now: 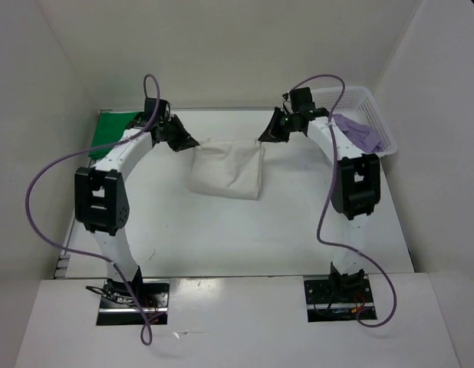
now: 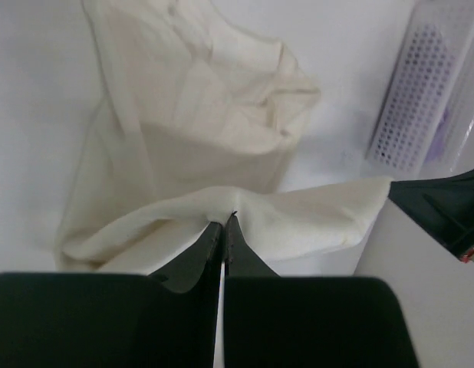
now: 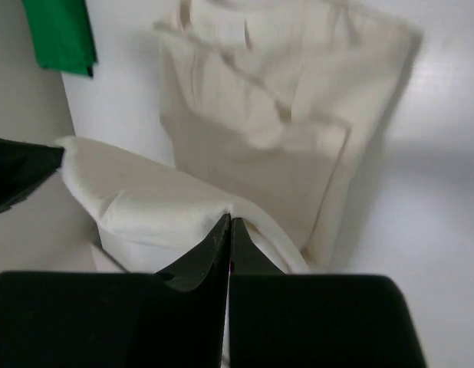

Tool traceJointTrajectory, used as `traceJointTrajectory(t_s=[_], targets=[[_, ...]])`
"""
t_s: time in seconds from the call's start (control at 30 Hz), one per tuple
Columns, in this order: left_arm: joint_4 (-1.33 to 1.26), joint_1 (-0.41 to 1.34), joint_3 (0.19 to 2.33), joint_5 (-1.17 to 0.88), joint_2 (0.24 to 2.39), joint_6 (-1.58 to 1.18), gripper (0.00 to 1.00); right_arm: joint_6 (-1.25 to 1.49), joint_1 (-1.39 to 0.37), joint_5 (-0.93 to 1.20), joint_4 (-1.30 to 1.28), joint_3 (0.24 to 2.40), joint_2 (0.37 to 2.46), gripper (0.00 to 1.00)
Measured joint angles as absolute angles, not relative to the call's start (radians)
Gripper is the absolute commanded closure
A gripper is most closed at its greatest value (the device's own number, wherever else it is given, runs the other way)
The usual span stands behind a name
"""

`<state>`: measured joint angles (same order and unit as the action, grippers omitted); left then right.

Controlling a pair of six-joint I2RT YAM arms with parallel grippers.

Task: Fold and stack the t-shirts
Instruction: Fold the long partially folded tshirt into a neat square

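On the surface (image 1: 222,238) the white shirt (image 1: 229,172) lies centred, part-folded; green shirt (image 1: 116,126) far left, purple shirt (image 1: 361,132) in the basket (image 1: 360,93). Left tool (image 2: 224,221) and right tool (image 3: 229,222) each pinch a far corner tight — likely to carry the fold evenly.

Plain, unpatterned cream t-shirt (image 1: 228,172) pictured, green t-shirt (image 1: 116,127) in bright solid colour, lavender t-shirt (image 1: 361,132) pale, basket (image 1: 366,96) white with dotted perforations, table (image 1: 245,238) white, left gripper (image 1: 194,143) and right gripper (image 1: 263,138) black.
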<state>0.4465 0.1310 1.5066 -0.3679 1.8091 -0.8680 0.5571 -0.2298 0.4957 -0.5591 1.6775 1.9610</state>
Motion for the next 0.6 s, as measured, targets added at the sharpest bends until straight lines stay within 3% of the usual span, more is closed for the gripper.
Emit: traceJointTrajectory(t_s=[0.13,0.2,0.23,0.27,0.4,0.5,0.6], targets=[[0.386,0.119,1.659,-0.325,2.009,-0.877,0.99,0.54,-0.2,0.487,-0.569,1.972,2.216,1.0],[0.374,0.115,1.727,-0.313,2.089,-0.894,0.94,0.538,-0.191,0.483,-0.578,2.094,2.318,1.0],[0.37,0.113,1.768,-0.31,2.13,-0.897,0.9,0.539,-0.191,0.476,-0.595,2.162,2.373,1.0],[0.36,0.112,1.81,-0.307,2.174,-0.902,0.76,0.538,-0.189,0.47,-0.608,2.217,2.418,0.98],[0.333,0.105,1.913,-0.291,2.282,-0.931,0.46,0.545,-0.187,0.454,-0.69,2.465,2.584,0.61],[0.324,0.092,1.915,-0.269,2.281,-0.951,0.43,0.55,-0.187,0.451,-0.724,2.568,2.638,0.5],[0.302,0.075,1.914,-0.248,2.261,-0.947,0.5,0.551,-0.187,0.451,-0.735,2.581,2.628,0.5]])
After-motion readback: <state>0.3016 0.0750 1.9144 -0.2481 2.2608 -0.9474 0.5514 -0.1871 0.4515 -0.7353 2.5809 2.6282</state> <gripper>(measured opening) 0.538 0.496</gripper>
